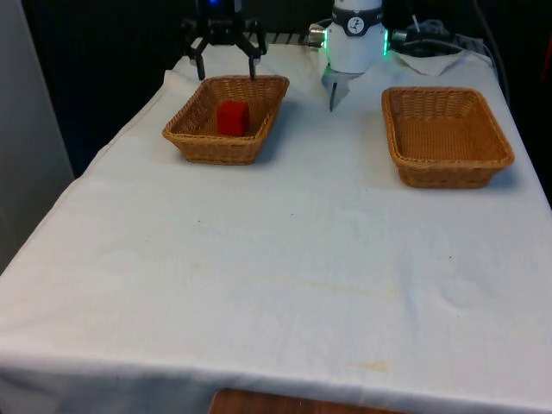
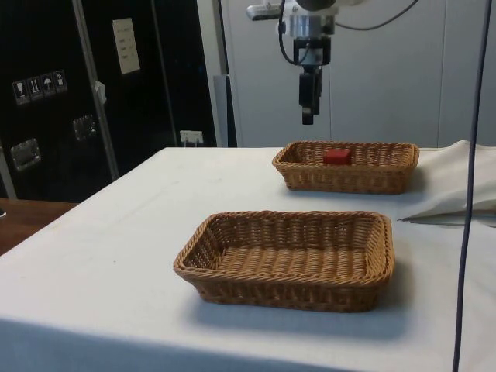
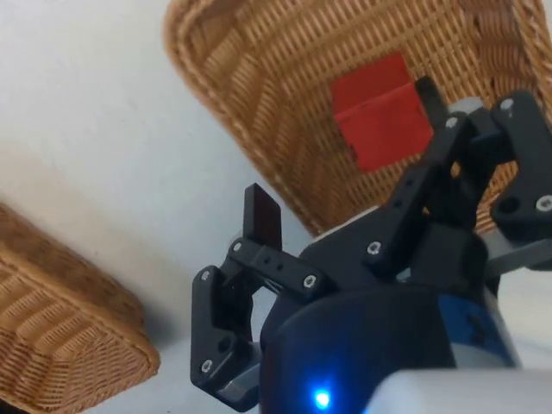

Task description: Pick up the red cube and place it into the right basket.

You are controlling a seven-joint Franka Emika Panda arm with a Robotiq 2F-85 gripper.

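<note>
The black gripper (image 1: 227,67), fingers spread wide and holding nothing, hangs above the far rim of the wicker basket (image 1: 191,142) in the upper left of the front view, where the red cube (image 1: 233,118) sits on the basket floor near the middle. The cube looks small, rigid and light, with flat faces that should suit a pinch across two opposite sides; its surface may be smooth, so a square, centred hold seems wise. The basket's sloping woven walls leave open room around the cube, though the fingers must drop inside the rim. The second basket (image 1: 405,160), upper right, stands well apart across bare white cloth (image 1: 285,276), an unobstructed path once the cube clears the rim.
</note>
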